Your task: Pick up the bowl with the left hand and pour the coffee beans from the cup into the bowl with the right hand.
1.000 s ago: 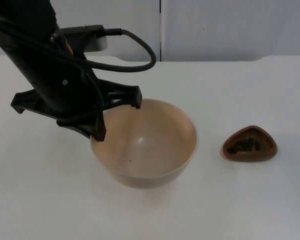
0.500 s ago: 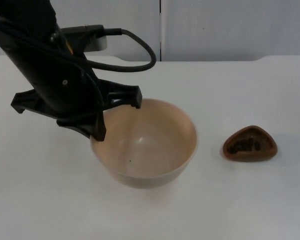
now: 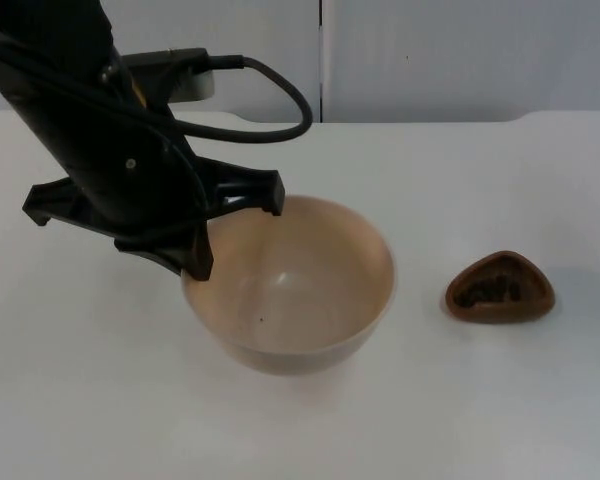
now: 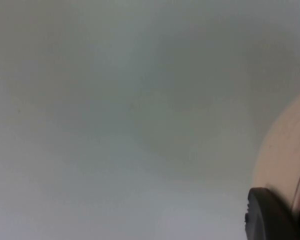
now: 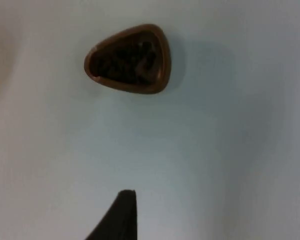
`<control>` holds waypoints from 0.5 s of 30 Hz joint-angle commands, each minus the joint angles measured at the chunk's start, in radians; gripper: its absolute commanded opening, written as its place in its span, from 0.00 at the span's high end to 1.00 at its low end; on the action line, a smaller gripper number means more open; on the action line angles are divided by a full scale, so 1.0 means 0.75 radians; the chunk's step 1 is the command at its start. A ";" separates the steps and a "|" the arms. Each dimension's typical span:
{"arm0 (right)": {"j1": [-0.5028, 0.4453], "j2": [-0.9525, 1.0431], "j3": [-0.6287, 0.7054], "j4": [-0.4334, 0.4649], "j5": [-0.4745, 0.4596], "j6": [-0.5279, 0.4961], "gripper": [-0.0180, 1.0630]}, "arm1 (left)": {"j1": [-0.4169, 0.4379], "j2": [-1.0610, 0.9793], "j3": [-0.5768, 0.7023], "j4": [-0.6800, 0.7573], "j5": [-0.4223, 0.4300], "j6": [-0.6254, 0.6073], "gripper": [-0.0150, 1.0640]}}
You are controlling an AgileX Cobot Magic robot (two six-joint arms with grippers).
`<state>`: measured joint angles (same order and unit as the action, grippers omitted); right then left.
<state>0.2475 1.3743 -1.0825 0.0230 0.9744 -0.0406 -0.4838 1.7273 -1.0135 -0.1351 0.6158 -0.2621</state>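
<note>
A wide beige bowl [image 3: 300, 300] is held up above mid-table with nothing in it. My left gripper [image 3: 197, 262] reaches down from the upper left and is shut on the bowl's left rim. The left wrist view shows a black fingertip [image 4: 270, 217] pressed against the bowl's wall [image 4: 285, 150]. A small brown three-cornered cup [image 3: 499, 289] holding dark coffee beans sits on the table to the right of the bowl. My right gripper [image 5: 121, 215] hangs above the table, well short of the cup [image 5: 127, 59] and not touching it.
The white table [image 3: 460, 420] stretches around both objects and ends at the grey partition wall [image 3: 460, 50] behind. The left arm's thick body [image 3: 100, 150] covers the area left of the bowl.
The bowl has stayed still at the left gripper. The cup has not moved.
</note>
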 commanded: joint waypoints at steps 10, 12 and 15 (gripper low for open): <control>0.134 0.249 -0.010 -0.050 -0.155 0.098 0.06 | -0.008 -0.015 0.002 -0.016 -0.006 -0.009 0.99; 0.161 0.306 -0.055 -0.108 -0.137 0.172 0.06 | -0.008 -0.015 0.002 -0.018 -0.006 -0.009 0.99; 0.168 0.365 -0.123 -0.133 -0.109 0.193 0.06 | -0.008 -0.015 0.002 -0.022 -0.006 -0.009 0.99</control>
<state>0.3657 1.6335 -1.1516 -0.0550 0.8889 0.0874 -0.4838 1.7273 -1.0135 -0.1371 0.6158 -0.2621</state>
